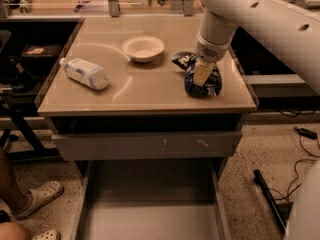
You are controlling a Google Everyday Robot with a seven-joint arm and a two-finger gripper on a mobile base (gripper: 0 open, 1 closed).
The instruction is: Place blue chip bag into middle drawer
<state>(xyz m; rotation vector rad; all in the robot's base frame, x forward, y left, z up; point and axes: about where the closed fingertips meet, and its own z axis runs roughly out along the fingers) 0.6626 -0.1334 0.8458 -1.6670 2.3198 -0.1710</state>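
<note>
The blue chip bag (200,81) lies crumpled on the right side of the cabinet top, near the front edge. My gripper (202,74) comes down from the white arm at the upper right and sits right on top of the bag, touching it. The bag rests on the surface. The middle drawer (150,219) is pulled out below the cabinet front, and its plain grey floor holds nothing.
A clear water bottle (85,73) lies on the left of the cabinet top (150,91). A white bowl (143,48) stands at the middle back. A scuffed grey drawer front (150,145) sits above the open drawer. A person's feet in sandals (37,196) are at the lower left. Cables (280,184) lie on the floor at the right.
</note>
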